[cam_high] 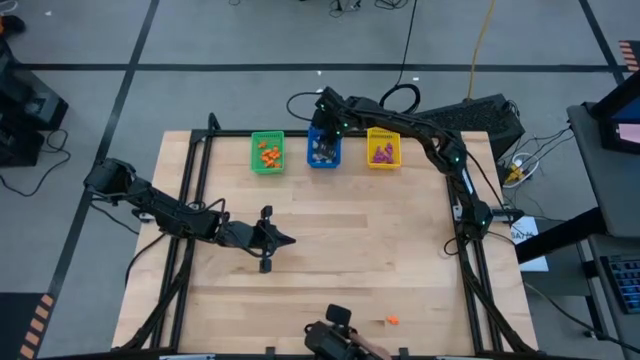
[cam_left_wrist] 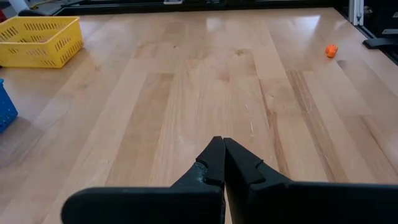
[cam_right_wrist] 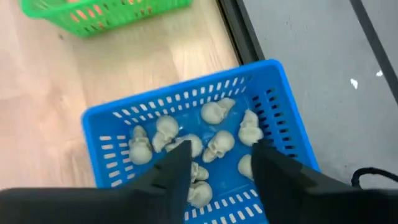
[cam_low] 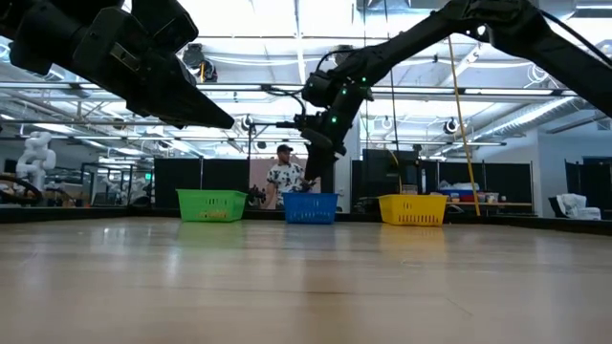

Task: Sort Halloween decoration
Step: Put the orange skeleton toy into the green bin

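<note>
Your right gripper (cam_right_wrist: 216, 163) hangs fingers apart, empty, over the blue bin (cam_right_wrist: 273, 106); pale skulls (cam_right_wrist: 219, 144) lie just below. Left gripper (cam_left_wrist: 222, 163) closed, empty.

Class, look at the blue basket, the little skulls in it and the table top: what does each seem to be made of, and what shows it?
Blue basket: likely moulded plastic; even colour, slotted walls, slight sheen.
Skulls: probably plastic or resin; pale beige, smooth moulded shapes. The look leaves this open.
Table top: wood, light planks with visible grain and seams, a soft satin sheen.
</note>
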{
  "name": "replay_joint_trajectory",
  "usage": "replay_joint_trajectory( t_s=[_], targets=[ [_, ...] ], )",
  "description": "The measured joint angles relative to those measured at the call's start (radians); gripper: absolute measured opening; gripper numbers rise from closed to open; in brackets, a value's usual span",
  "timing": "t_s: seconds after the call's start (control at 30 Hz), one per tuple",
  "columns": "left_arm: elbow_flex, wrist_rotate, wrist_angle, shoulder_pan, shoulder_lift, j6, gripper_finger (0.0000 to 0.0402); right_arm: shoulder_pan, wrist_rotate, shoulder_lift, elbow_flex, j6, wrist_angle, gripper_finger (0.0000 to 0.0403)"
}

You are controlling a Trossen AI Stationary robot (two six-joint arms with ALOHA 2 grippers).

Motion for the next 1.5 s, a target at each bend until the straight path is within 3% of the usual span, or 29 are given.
replay_joint_trajectory(
  t_s=[0.27, 0.97, 1.2, 1.5],
  targets=[
    [0.000, 0.000, 0.000, 0.000, 0.000, 0.008, 0.0000, 0.027, -0.001, -0.013, -0.001, -0.006, 0.039, 0.0009],
    [0.000, -0.001, 0.000, 0.000, 0.000, 0.010, 0.0000, 0.151, -0.052, -0.013, -0.019, 0.097, 0.315, 0.0000],
    [0.000, -0.001, 0.001, 0.000, 0.000, 0.008, 0.0000, 0.179, -0.055, -0.042, -0.182, 0.144, 0.447, 0.0000],
    [0.000, -0.002, 0.005, 0.001, 0.000, 0.009, 0.0000, 0.221, -0.023, -0.282, -0.545, 0.192, 0.666, 0.0000]
  ],
)
